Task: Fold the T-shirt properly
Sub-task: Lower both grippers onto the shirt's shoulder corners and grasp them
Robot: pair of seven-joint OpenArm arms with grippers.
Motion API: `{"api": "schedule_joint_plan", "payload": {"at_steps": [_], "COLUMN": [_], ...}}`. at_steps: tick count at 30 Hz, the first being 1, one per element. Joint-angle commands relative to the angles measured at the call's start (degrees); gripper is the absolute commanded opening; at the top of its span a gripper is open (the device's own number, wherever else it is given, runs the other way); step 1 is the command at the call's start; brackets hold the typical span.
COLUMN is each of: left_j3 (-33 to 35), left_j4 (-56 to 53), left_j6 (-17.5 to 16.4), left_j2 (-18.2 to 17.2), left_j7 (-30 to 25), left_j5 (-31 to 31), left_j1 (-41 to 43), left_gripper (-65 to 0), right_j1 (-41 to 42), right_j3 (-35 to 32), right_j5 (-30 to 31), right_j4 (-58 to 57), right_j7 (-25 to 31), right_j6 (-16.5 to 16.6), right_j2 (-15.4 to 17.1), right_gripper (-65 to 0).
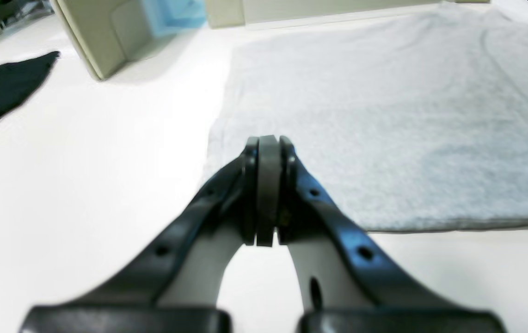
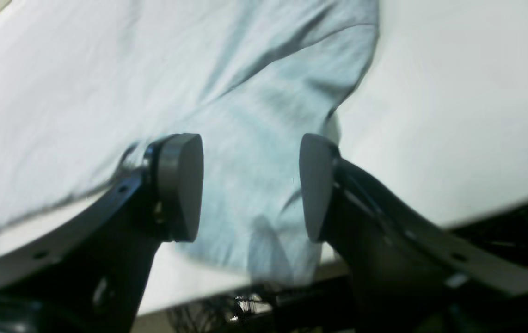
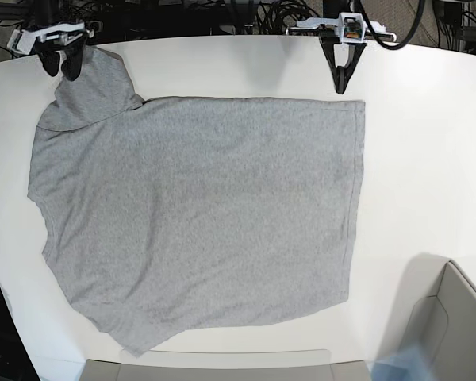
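The heather-grey T-shirt [image 3: 198, 214] lies spread flat on the white table [image 3: 428, 159], plain side up, one sleeve [image 3: 91, 87] reaching to the far left corner. My right gripper [image 3: 63, 67] hangs over that sleeve's end near the table edge. In the right wrist view its jaws [image 2: 250, 185] stand part open with the crumpled sleeve [image 2: 264, 115] below and nothing held. My left gripper [image 3: 341, 86] is shut and empty, just off the shirt's far right corner. In the left wrist view its pads [image 1: 267, 138] press together beside the shirt's edge [image 1: 384, 115].
A beige bin [image 3: 452, 317] with something blue inside stands at the near right corner, also seen as a beige bin [image 1: 102, 37] in the left wrist view. A black cloth [image 1: 0, 92] lies on the table apart from the shirt. Cables hang beyond the far table edge [image 3: 222, 20].
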Motion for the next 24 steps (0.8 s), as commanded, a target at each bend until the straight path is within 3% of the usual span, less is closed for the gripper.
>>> {"api": "schedule_joint_plan", "payload": {"at_steps": [1, 5, 12, 18, 24], "left_j3": [0.44, 1.14, 0.79, 0.96, 1.05], "left_j4": [0.97, 0.97, 0.97, 0.97, 0.97], "left_j6": [-0.03, -0.03, -0.03, -0.03, -0.03], "left_j2": [-0.01, -0.01, -0.01, -0.01, -0.01], "left_j7": [-1.19, -0.05, 2.59, 3.12, 5.67], "left_j5": [-0.01, -0.01, -0.01, -0.01, -0.01], "left_j1": [0.46, -0.68, -1.47, -2.00, -3.14], "left_gripper": [-64.6, -64.6, -64.6, -64.6, -64.6], "right_j1": [-0.24, 5.03, 13.21, 17.78, 22.61], "right_j3": [1.33, 5.90, 16.98, 24.72, 25.24], "right_j5": [1.65, 6.57, 6.75, -0.55, -9.51], "right_j4": [-0.02, -3.01, -9.69, -10.92, -11.18], "right_j7": [-0.79, -8.00, -22.85, -27.69, -33.05], "right_j6": [2.39, 11.80, 20.06, 22.70, 23.40], "right_j2": [0.56, -3.05, -9.99, -15.18, -18.87], "right_gripper": [-31.8, -31.8, -31.8, -31.8, -31.8]}}
